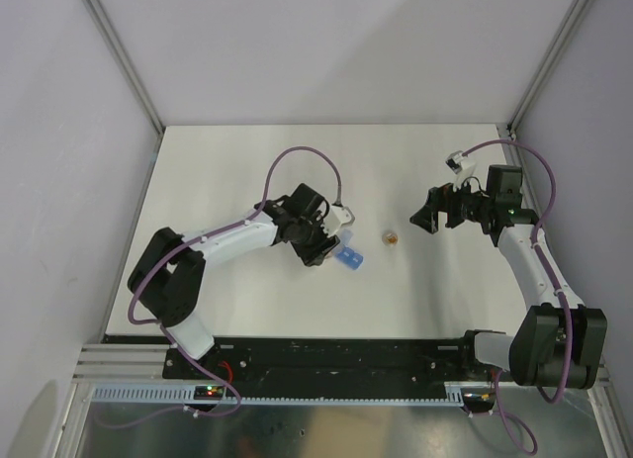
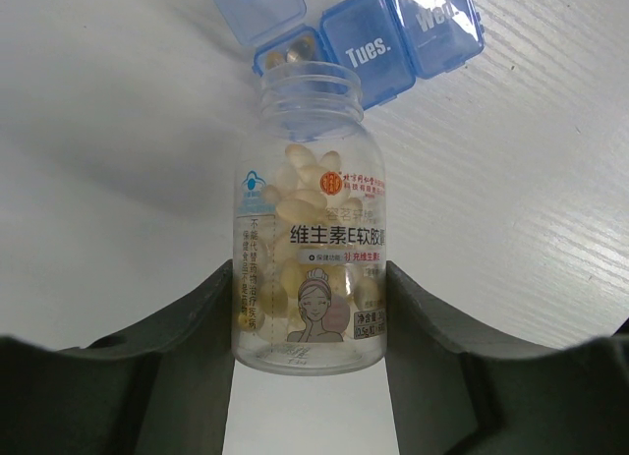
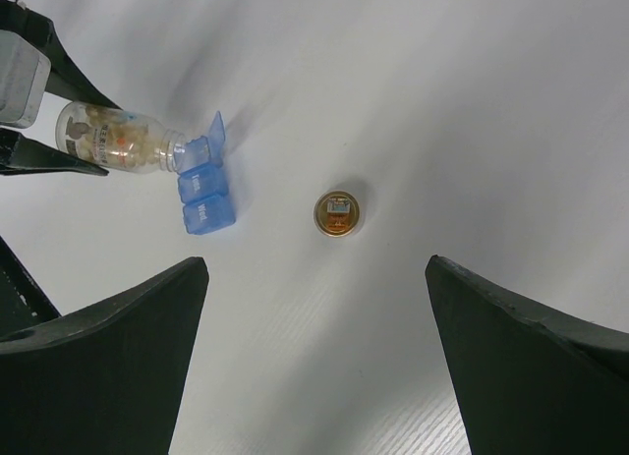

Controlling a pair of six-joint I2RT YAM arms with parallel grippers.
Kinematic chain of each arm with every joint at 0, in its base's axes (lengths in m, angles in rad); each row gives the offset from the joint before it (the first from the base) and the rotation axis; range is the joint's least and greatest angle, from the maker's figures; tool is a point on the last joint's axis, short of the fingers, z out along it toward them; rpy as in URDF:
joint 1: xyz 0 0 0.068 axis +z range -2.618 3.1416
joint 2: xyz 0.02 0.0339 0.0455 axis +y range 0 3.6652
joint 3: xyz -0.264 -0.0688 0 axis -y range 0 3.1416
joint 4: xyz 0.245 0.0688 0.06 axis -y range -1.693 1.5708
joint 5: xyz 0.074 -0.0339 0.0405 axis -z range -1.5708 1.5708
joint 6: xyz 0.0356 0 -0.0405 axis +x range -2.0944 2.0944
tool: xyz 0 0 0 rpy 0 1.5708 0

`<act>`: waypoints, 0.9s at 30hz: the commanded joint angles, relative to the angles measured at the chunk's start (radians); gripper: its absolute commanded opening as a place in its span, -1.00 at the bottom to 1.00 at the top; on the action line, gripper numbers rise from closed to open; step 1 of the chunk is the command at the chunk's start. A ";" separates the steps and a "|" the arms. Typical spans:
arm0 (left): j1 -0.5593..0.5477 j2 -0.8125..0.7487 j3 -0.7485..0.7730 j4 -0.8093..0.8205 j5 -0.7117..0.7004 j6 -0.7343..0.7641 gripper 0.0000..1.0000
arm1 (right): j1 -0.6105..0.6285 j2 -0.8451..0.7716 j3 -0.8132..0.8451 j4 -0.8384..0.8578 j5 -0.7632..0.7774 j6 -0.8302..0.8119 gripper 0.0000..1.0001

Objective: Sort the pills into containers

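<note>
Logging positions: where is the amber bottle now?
Top view: the amber bottle sits centrally, between the blue pill box on its left and the right gripper.

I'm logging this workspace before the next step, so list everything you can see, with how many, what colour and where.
pill box: one, light blue, mid-table; end compartment open, Tues. and Wed. lids shut
pill bottle: one, clear with printed label, uncapped, tipped with its mouth at the open compartment
pills: many, pale yellow, in the bottle; a few in the open compartment
round amber object: one, on the table right of the pill box, apart from it; cap or small jar, cannot tell
table: one, white
left fingers: two, dark, clamped on the pill bottle
right fingers: two, dark, open, above the table near the round amber object
</note>
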 commanded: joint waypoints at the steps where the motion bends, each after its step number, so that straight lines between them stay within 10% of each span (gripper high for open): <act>1: -0.008 0.003 0.055 -0.014 -0.006 0.028 -1.00 | -0.007 -0.016 -0.002 0.011 -0.023 -0.013 0.99; 27: -0.022 0.022 0.079 -0.060 -0.030 0.056 -1.00 | -0.016 -0.017 -0.002 0.007 -0.032 -0.013 0.99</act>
